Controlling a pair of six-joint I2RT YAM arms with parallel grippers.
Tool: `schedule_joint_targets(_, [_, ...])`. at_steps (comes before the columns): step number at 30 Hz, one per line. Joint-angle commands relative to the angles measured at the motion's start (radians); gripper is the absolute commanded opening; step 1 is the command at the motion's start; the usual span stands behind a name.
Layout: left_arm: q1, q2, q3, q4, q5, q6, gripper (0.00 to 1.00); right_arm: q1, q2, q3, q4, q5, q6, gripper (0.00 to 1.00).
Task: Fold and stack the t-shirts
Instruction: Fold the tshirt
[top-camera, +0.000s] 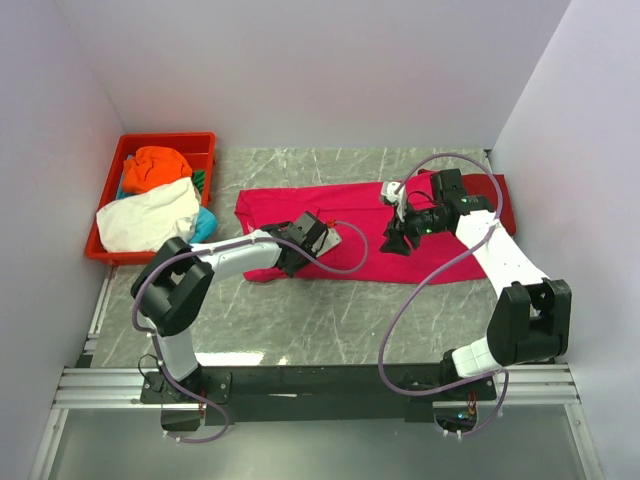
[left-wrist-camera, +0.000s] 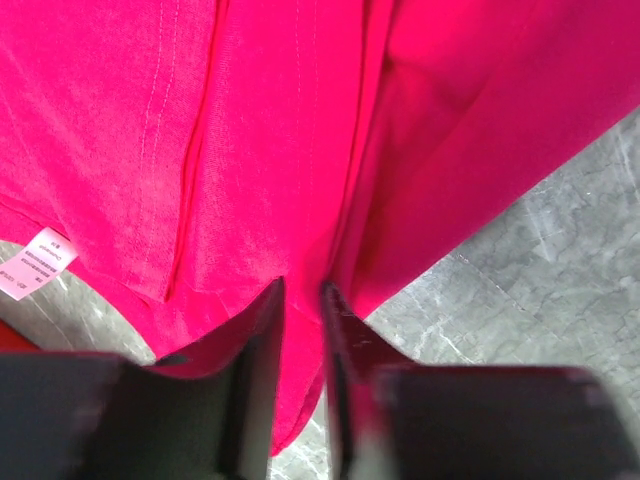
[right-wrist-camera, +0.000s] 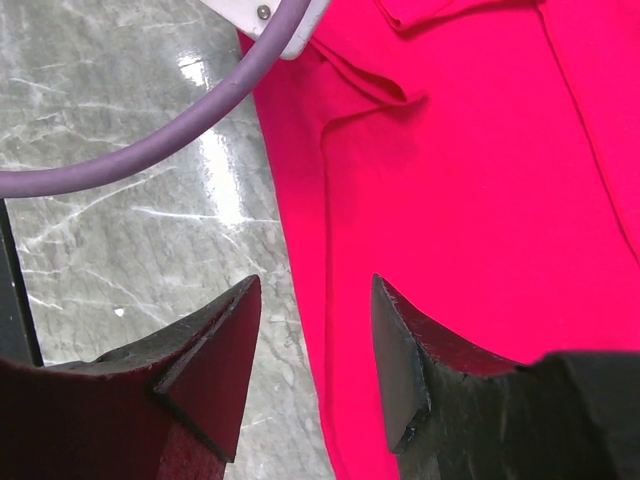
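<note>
Left arm (top-camera: 240, 252) and right arm (top-camera: 505, 258) are showing white links between bulky black joints. Purple cables (right-wrist-camera: 200, 120) are looping off both. Black wedge fingers (right-wrist-camera: 400, 360) are catching red tint.

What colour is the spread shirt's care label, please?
Pale pink care label; left wrist view shows it best.

We see a bright pink-red t-shirt (top-camera: 330, 205) mid-frame on a grey, white-veined marble table (top-camera: 300, 320); at upper left, a red tray (top-camera: 165, 138) with an orange shirt (top-camera: 158, 167), a white shirt (top-camera: 150, 218), a teal shirt (top-camera: 206, 224).
</note>
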Motion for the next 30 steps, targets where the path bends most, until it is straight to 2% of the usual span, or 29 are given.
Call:
schedule_joint_targets(1, [-0.003,-0.008,0.026,-0.003,0.021,0.006,0.24,-0.013,-0.01,0.019,-0.01,-0.032,-0.002,0.55])
schedule_joint_targets(3, [-0.003,-0.007,0.026,-0.003,0.023,0.008,0.18,-0.016,-0.012,0.02,-0.01,-0.034,-0.003,0.55])
schedule_joint_targets(4, [-0.003,-0.004,0.026,-0.003,0.025,0.008,0.09,-0.016,-0.013,0.02,-0.012,-0.035,-0.003,0.55])
schedule_joint_targets(6, [-0.003,-0.002,0.028,0.0,0.021,0.008,0.01,-0.019,-0.015,0.02,-0.012,-0.038,-0.003,0.55])
schedule_joint_targets(12, [-0.003,-0.04,0.031,-0.001,0.031,-0.001,0.01,-0.028,-0.024,0.017,-0.015,-0.026,-0.008,0.55])
schedule_joint_targets(19, [-0.005,-0.206,-0.012,-0.026,0.089,-0.023,0.01,-0.045,-0.125,-0.063,-0.018,0.13,-0.08,0.54])
schedule_joint_targets(24, [-0.018,-0.374,-0.127,-0.05,0.205,-0.01,0.01,-0.12,-0.196,-0.132,-0.088,0.19,-0.207,0.54])
schedule_joint_targets(30, [-0.052,-0.53,-0.221,-0.086,0.296,-0.016,0.01,-0.318,-0.191,-0.135,-0.172,0.27,-0.319,0.54])
